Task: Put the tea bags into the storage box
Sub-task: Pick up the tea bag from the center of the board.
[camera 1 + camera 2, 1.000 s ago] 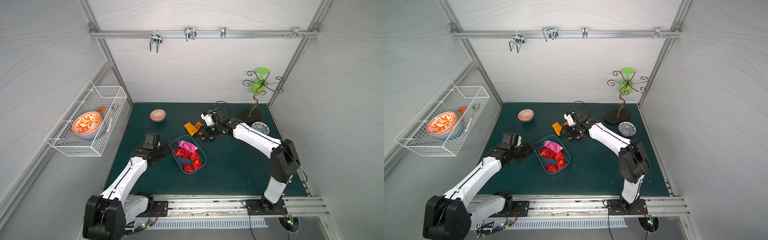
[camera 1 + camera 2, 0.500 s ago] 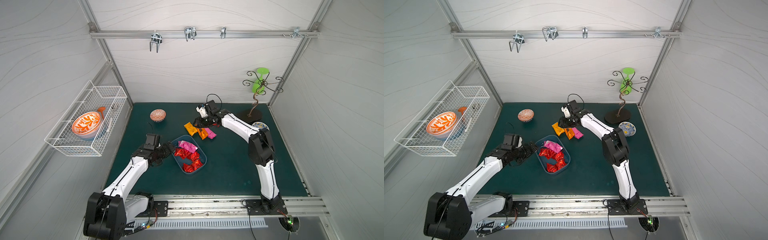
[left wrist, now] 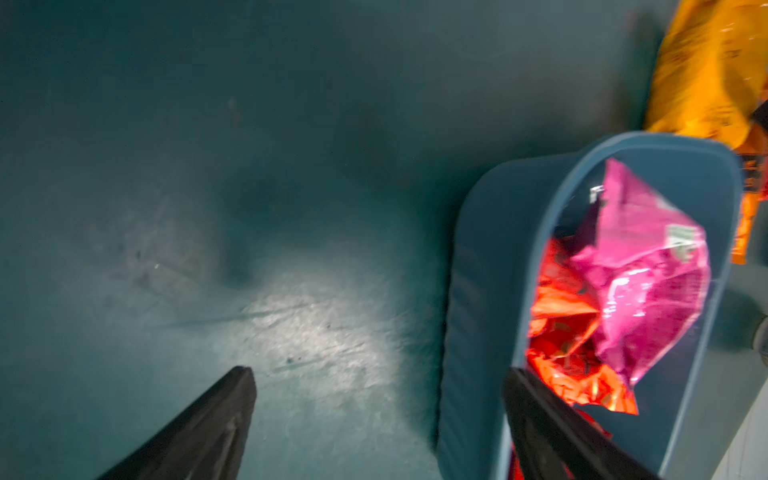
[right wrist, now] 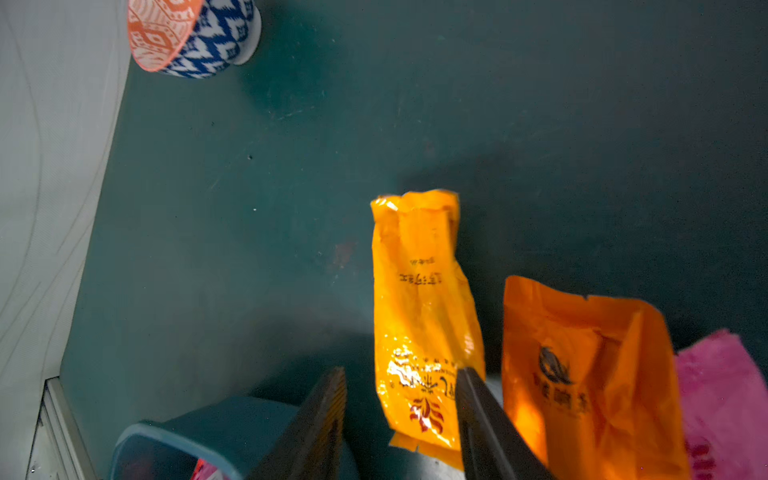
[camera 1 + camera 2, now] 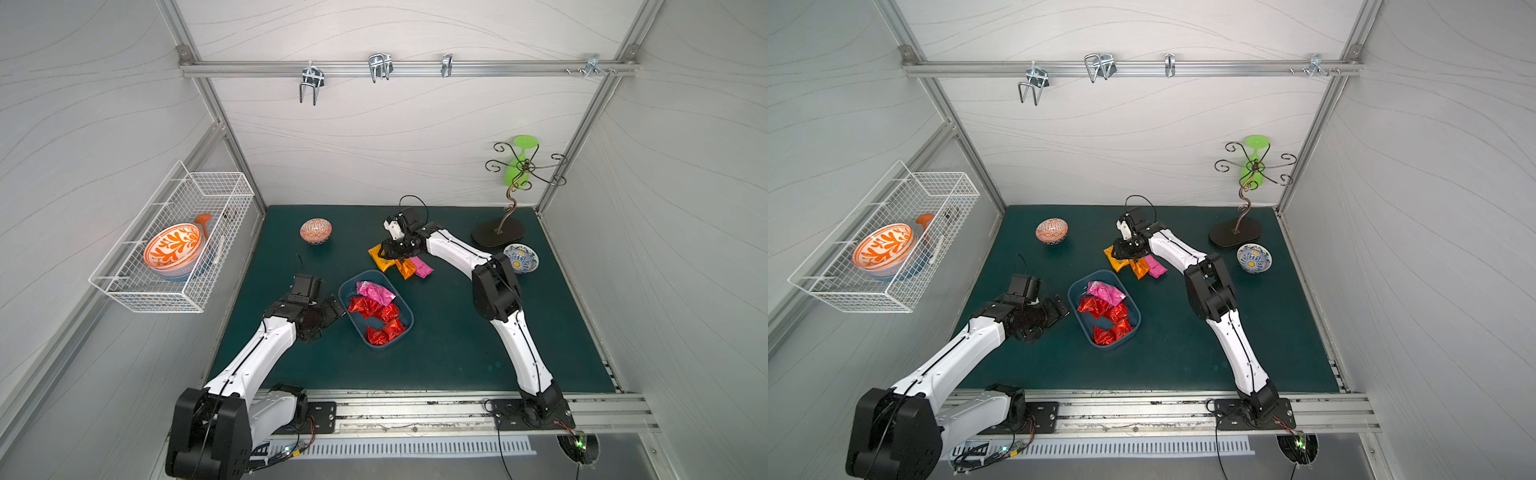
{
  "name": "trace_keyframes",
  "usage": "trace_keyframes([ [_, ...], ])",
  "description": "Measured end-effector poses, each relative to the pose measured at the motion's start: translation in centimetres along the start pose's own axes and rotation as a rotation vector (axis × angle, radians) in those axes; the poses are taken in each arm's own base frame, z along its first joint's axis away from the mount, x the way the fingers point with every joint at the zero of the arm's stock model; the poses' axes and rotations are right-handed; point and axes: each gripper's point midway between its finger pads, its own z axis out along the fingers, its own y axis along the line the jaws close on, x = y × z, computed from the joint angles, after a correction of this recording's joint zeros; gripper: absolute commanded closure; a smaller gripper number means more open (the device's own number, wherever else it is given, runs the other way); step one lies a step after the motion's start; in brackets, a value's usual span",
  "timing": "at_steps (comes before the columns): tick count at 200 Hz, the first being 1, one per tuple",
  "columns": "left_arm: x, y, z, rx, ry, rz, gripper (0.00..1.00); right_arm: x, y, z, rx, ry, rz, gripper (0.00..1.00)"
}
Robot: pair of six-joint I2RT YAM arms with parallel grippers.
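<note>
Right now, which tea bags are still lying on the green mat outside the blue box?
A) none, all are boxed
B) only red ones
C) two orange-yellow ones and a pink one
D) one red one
C: a yellow tea bag, an orange tea bag and a pink tea bag lie on the mat, outside the storage box.

On our green table (image 5: 457, 353)
We see the box (image 5: 390, 344), three tea bags (image 5: 406, 269) just beside it, an orange bowl (image 5: 316, 231), a blue bowl (image 5: 520, 258) and a stand (image 5: 497, 233).
</note>
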Motion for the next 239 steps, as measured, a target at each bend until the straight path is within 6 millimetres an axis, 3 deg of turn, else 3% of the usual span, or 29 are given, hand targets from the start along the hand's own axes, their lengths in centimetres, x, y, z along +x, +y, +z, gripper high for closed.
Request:
trace_keyframes([
  [56,0.5,0.6,0.1,-0.007,0.008,-0.018,0.03,0.5,-0.4,0.4,0.022,0.010,-0.001,0.51],
  [115,0.5,0.5,0.1,-0.005,0.008,-0.027,0.03,2.3,-2.3,-0.3,0.114,0.021,0.005,0.42],
  [172,0.4,0.2,-0.1,0.010,0.003,-0.030,0.03,1.2,-2.3,-0.9,0.140,-0.005,0.015,0.42],
  [213,0.4,0.1,-0.2,0.016,0.000,-0.029,0.03,1.1,-2.9,-0.3,0.165,-0.006,0.016,0.54],
  [227,0.4,0.1,-0.2,0.016,0.001,-0.030,0.03,1.1,-3.1,-0.1,0.167,-0.005,0.018,0.53],
  [239,0.4,0.1,-0.2,0.018,0.000,-0.029,0.03,1.0,-3.1,-0.1,0.169,-0.005,0.018,0.47],
])
